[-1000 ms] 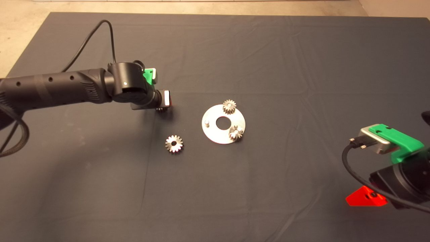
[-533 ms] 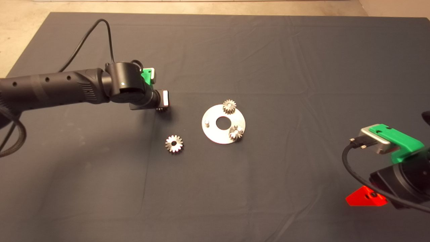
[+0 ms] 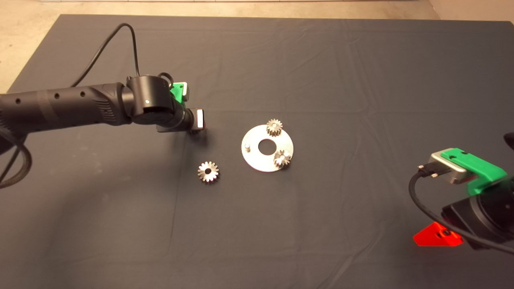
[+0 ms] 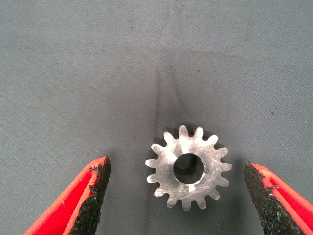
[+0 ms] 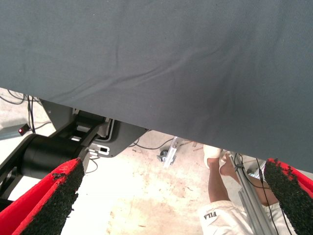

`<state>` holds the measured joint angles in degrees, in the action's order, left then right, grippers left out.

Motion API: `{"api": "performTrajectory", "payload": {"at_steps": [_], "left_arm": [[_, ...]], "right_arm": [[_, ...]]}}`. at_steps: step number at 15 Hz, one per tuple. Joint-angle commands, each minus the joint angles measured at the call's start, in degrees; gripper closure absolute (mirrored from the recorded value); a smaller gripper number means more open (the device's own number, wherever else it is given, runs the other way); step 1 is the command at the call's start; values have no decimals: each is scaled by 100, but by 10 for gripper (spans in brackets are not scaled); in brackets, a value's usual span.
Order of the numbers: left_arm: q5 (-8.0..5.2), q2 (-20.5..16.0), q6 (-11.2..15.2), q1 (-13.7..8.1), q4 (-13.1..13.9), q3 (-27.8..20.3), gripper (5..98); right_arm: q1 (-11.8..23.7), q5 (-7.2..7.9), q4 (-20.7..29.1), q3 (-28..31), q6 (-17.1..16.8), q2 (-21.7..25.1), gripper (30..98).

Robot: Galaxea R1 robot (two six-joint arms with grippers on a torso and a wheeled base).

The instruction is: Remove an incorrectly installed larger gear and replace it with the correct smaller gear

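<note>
The smaller gear (image 4: 188, 168), dull grey with short blunt teeth, lies flat on the mat between the open fingers of my left gripper (image 4: 176, 169), touching neither pad. From above, the left gripper (image 3: 195, 123) hovers over it left of the round metal plate (image 3: 261, 163), and only the gear's edge (image 3: 194, 131) peeks out. The larger gear (image 3: 208, 171), bright with star-like teeth, lies loose on the mat below and left of the plate. My right gripper (image 5: 171, 181) is parked open at the lower right (image 3: 437, 236).
The plate carries two small gears (image 3: 274, 127) (image 3: 282, 158) on pegs and one bare peg (image 3: 248, 145) on its left side. The right wrist view shows the mat's edge, the floor, a black stand and a person's legs (image 5: 217, 181).
The left arm has shifted only slightly above the smaller gear. The gears, the plate and the right arm have not moved.
</note>
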<state>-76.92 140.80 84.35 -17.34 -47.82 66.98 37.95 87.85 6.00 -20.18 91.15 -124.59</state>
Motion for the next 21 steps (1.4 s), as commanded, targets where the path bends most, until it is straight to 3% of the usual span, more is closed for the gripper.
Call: {"api": "performTrajectory", "payload": {"at_steps": [1, 15, 17, 21], "left_arm": [[-42, -4, -6, -69, -69, 22, 339], [-42, 40, -15, -42, -100, 112, 339], [-42, 49, -15, -42, -104, 112, 389], [-42, 75, -15, -25, -113, 144, 389]], "right_arm": [[81, 716, -143, 24, 35, -9, 308], [81, 716, -143, 24, 35, -5, 308], [81, 716, -143, 24, 35, 0, 308], [81, 716, -143, 24, 35, 0, 308]]}}
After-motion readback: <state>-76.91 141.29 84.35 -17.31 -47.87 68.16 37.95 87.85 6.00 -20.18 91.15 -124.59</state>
